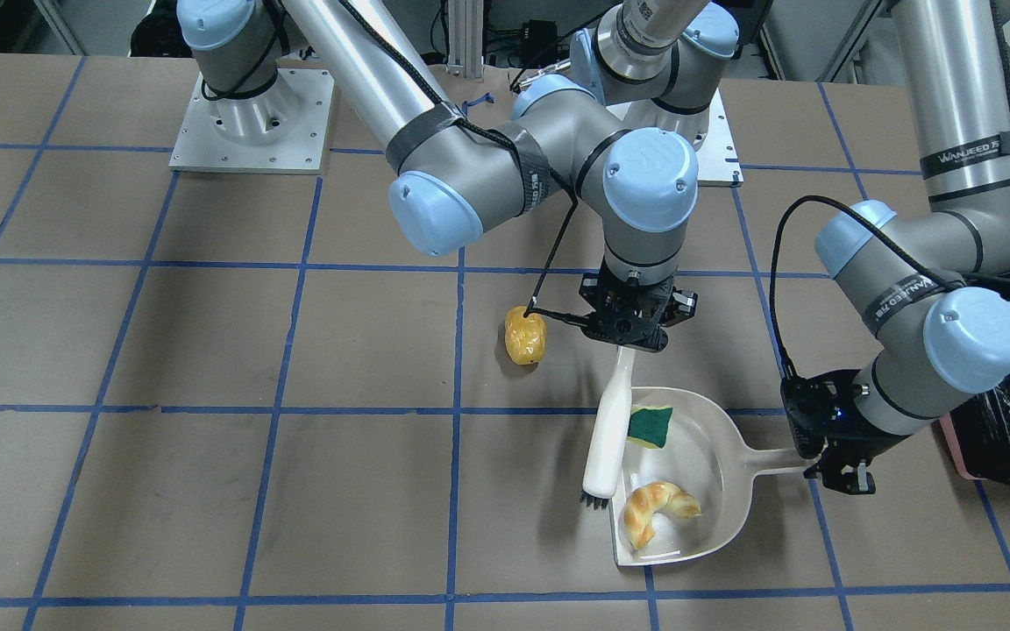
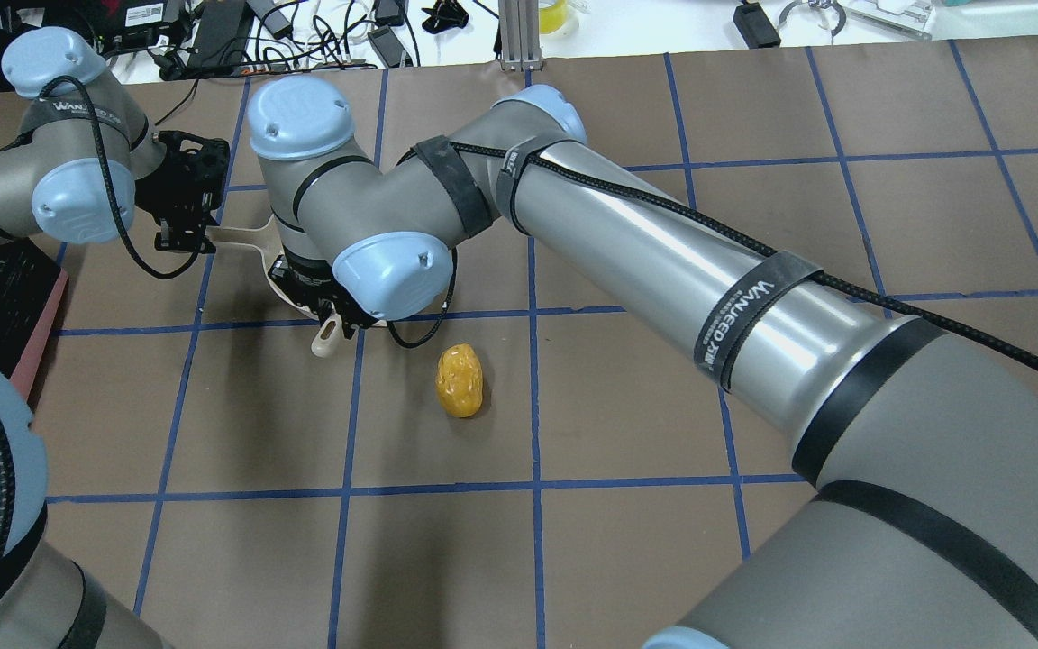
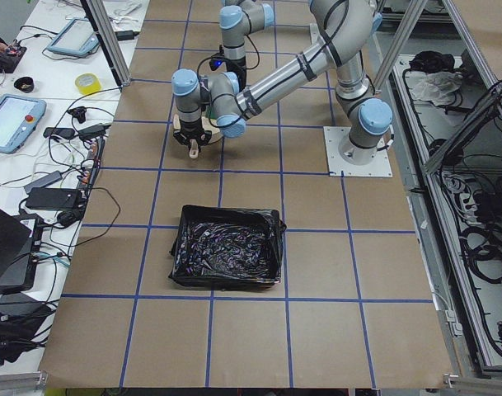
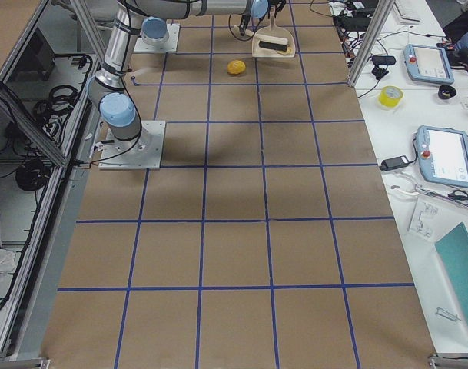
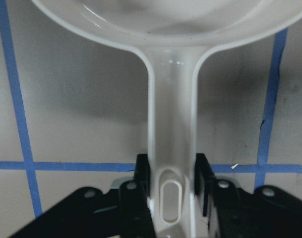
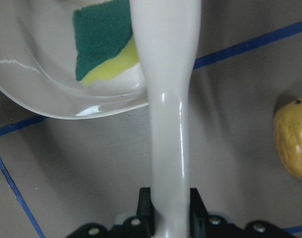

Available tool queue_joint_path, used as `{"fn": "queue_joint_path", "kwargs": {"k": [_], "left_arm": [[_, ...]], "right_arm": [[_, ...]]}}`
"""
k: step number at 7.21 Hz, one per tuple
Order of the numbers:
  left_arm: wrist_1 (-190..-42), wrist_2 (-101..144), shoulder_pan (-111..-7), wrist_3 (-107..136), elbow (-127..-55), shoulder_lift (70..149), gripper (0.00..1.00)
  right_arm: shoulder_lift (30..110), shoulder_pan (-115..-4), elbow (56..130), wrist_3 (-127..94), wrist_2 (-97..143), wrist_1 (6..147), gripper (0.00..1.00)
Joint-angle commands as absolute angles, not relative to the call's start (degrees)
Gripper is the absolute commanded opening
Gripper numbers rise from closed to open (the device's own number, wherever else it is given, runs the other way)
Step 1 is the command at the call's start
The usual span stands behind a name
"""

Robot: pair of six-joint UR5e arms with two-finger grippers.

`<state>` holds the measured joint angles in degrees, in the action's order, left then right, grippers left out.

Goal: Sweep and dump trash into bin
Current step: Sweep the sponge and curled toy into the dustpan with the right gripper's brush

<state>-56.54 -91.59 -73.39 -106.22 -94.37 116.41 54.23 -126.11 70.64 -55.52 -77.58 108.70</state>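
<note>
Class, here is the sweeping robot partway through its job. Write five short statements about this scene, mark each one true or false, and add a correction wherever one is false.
1. The croissant lies inside the dustpan. True.
2. The potato-like lump is in the dustpan too. False: the lump lies on the table, outside the dustpan.
3. The right gripper holds the brush by its handle. True.
4. The left gripper is open and empty. False: its jaws are shut on the dustpan's handle.
5. The sponge piece lies on the bare table. False: the sponge piece lies in the dustpan.
</note>
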Motion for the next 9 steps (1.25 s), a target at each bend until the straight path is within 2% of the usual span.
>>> {"fn": "queue_joint_path", "kwargs": {"k": [1,3,9], "left_arm": [[-56.6,-91.5,-73.4,-106.3,-94.5,116.3,0.0],[-56.6,-91.5,-73.4,-106.3,-94.7,116.3,0.0],[-56.7,-91.4,-73.4,-106.7,-94.8,116.3,0.0]], "right_arm": [[55.6,-125.4,70.5,-56.3,-77.0,106.5,0.0],[55.5,-125.9,70.3,-56.4,-76.5,109.0,0.0],[47.4,-127.2,70.9,-44.6,-80.5,118.1,0.0]]}}
